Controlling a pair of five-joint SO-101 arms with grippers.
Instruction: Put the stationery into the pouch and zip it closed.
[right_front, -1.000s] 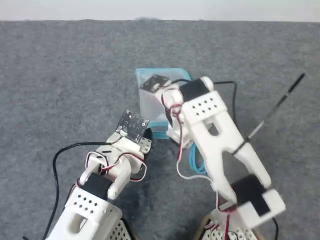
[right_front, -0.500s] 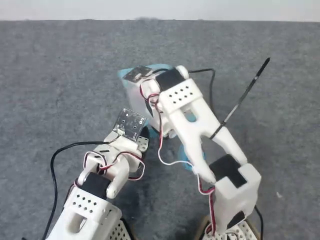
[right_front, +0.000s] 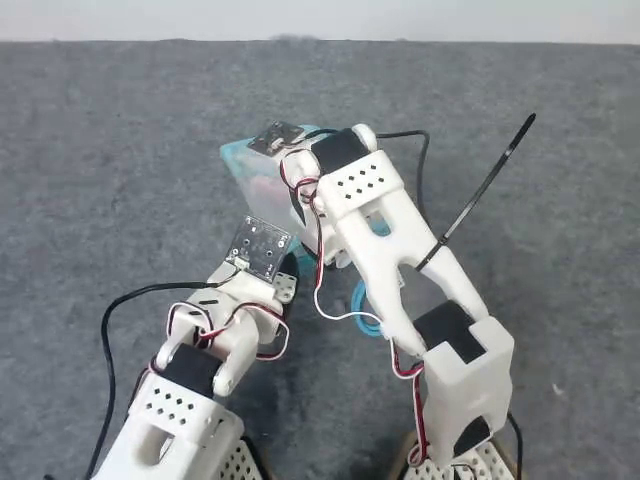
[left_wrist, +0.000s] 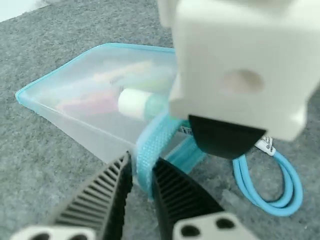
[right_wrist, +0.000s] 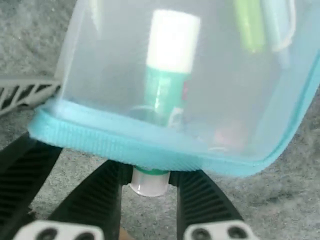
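I have the pouch (right_front: 262, 185) lying around the middle of the desk (right_front: 120, 130), a little toward the far edge. Its long axis runs slantwise, the closed end pointing to the far-left corner and the teal-trimmed mouth facing the near edge, toward both arms. Through its cloudy wall (left_wrist: 95, 100) I can make out a few coloured items, too blurred to name. A glue stick (right_wrist: 167, 65) stands lengthwise in the mouth with its white cap deep inside and its base poking out past the trim.

My right arm (right_front: 400, 250) stretches from the near-right corner and leans left, its wrist over the pouch's mouth. The right jaws are pinched on the base of the glue stick, just under the teal edge.

My left arm (right_front: 215, 340) rises from the near-left corner, angled at the pouch's near side. The left jaws are almost pressed together, nipping the teal edge strip between them.

A looped blue cable (left_wrist: 267, 177) lies on the desk just beside the pouch, on its near-right side.
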